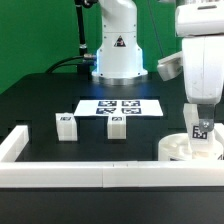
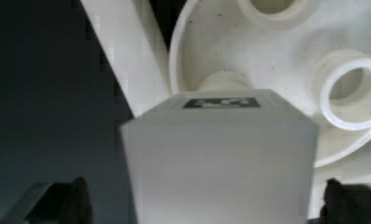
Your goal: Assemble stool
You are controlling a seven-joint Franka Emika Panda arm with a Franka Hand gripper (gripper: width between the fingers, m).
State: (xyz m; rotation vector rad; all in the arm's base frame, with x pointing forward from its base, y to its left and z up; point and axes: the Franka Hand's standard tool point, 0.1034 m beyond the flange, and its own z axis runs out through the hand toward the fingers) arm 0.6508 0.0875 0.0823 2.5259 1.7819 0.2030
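Matte black table, round white seat

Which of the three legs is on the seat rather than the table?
The leg at the exterior view's right, upright on the seat beneath the gripper; the other two stand apart on the table.

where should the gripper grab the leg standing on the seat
Grip the leg on its two flat opposite sides, near the upper end, coming straight down from above: it stands upright on the round seat, and the open gripper straddles it.
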